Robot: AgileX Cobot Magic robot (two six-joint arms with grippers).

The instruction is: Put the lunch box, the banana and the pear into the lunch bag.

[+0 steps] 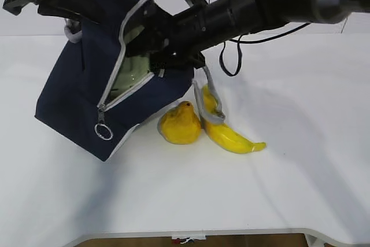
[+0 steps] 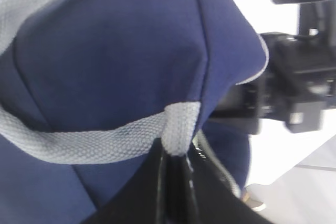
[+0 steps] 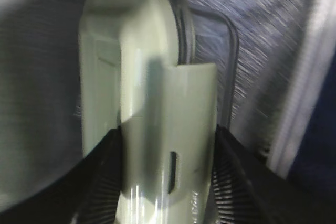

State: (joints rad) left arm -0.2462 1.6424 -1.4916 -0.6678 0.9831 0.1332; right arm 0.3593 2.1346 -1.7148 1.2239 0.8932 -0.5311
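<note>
While clamped edge-on between the right gripper's [image 3: 168, 182] fingers [image 3: 247, 182], the box [image 3: 152, 103] sits inside the bag [image 1: 69, 102], sage lid glimpsed through the unzipped mouth. Bag tipped up, lifted by one grey handle [image 2: 105, 142] pinched flat in the left gripper [image 2: 176, 182]. Just beside the bag's lower corner, on the table [image 1: 289, 189]: pear [image 1: 180, 122], then banana [image 1: 231, 136], the second handle [image 1: 211, 102] draped across the banana.

Risks, as judged: box snagging the zipper edge or dragging back out on withdrawal; webbing slipping from the narrow pinch and dropping the bag onto the fruit; loose handle tugging the banana if the bag shifts.

Unclear: whether the box rests on the bag floor; right gripper hidden from outside; left fingertips mostly cut off.
</note>
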